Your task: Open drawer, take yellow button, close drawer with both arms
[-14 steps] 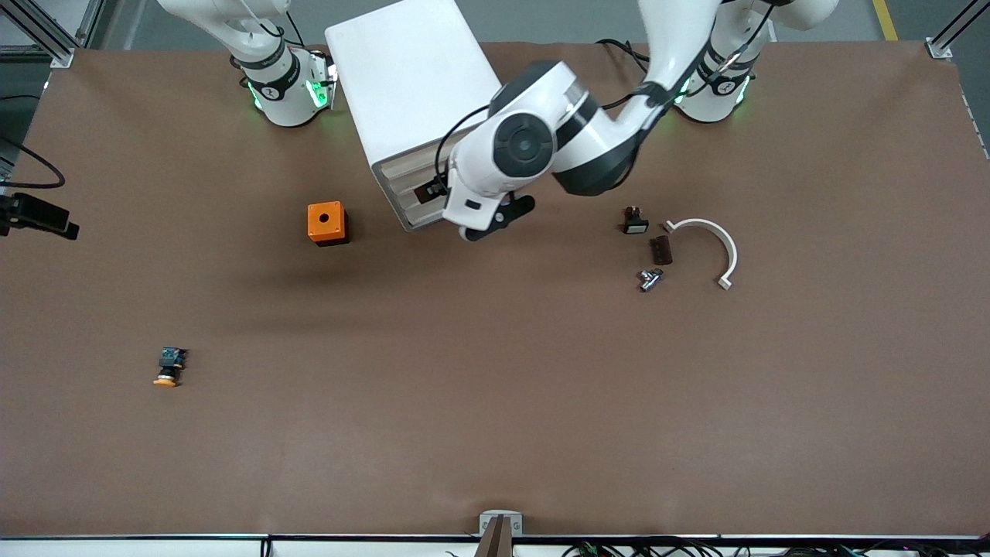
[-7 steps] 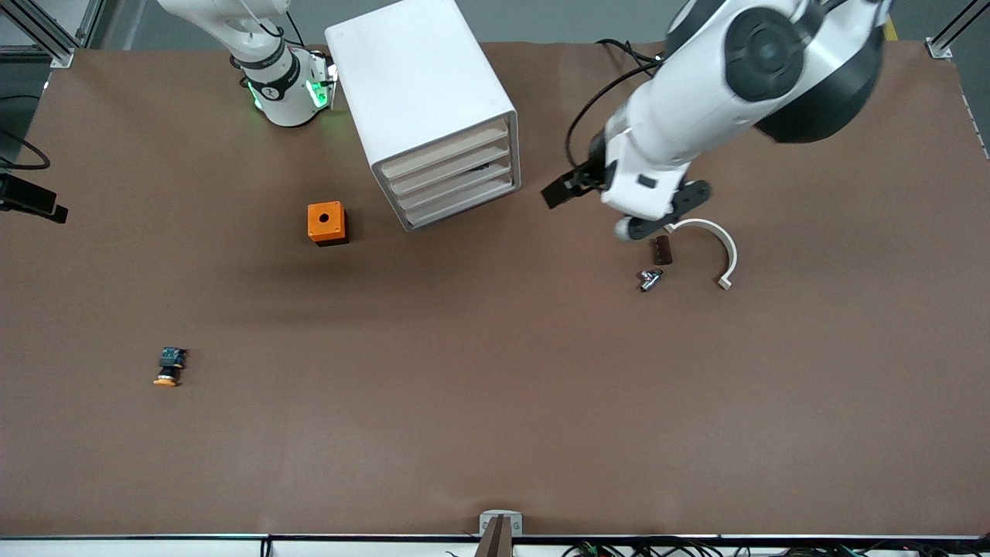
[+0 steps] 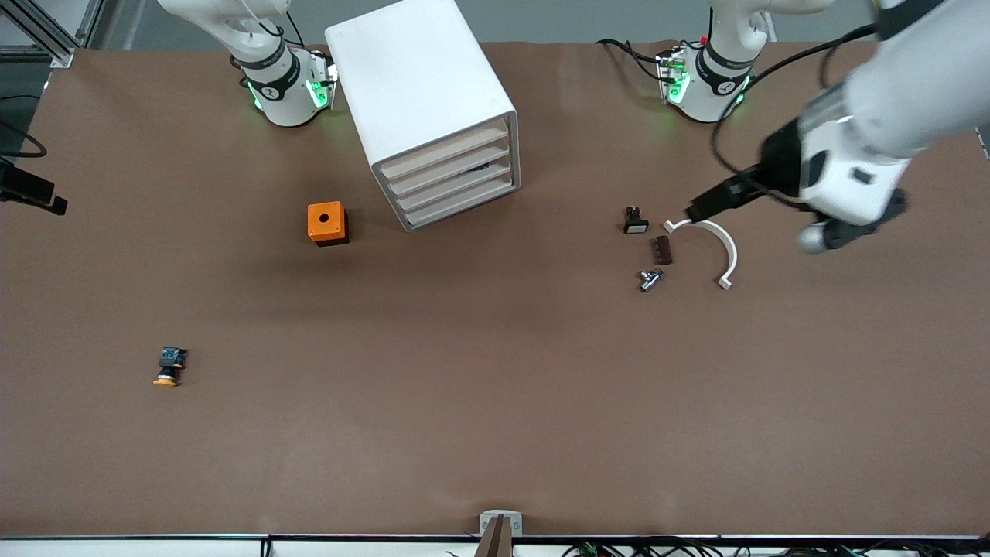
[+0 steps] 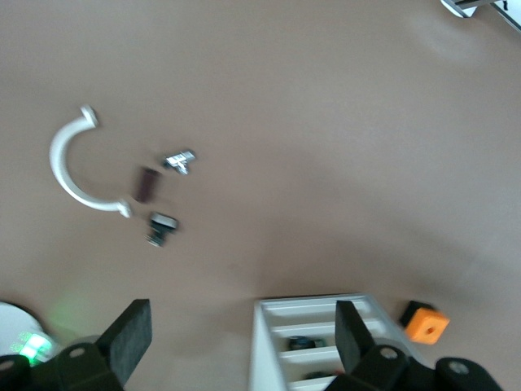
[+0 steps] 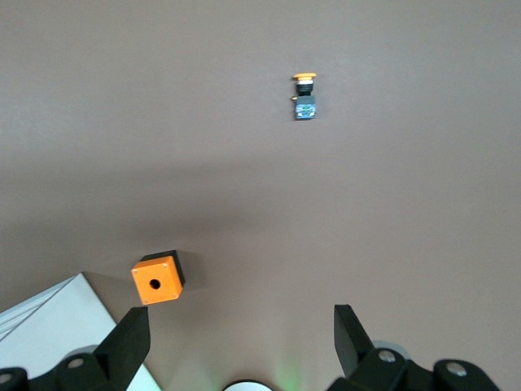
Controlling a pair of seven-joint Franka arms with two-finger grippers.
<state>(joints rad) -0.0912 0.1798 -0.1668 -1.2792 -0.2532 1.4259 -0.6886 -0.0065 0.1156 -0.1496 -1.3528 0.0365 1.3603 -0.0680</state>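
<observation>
The white cabinet [image 3: 421, 93] stands near the robots' bases, and its top drawer [image 3: 445, 155] sits flush with the three below it. The button [image 3: 168, 367], orange cap on a dark body, lies on the table toward the right arm's end, close to the front camera; it also shows in the right wrist view [image 5: 304, 98]. My left gripper [image 3: 715, 203] hangs open and empty over the white curved piece [image 3: 715, 240], well away from the cabinet [image 4: 317, 342]. The right gripper [image 5: 238, 340] is open and empty, high near its own base, partly visible at the left edge of the front view.
An orange cube with a hole [image 3: 326, 223] sits beside the cabinet toward the right arm's end. Near the curved piece lie a small black piece with a white face [image 3: 635, 222], a brown block [image 3: 662, 250] and a metal part [image 3: 650, 278].
The left arm has swung from in front of the cabinet's drawers toward its own end of the table, uncovering the drawer fronts. The button has not moved.
</observation>
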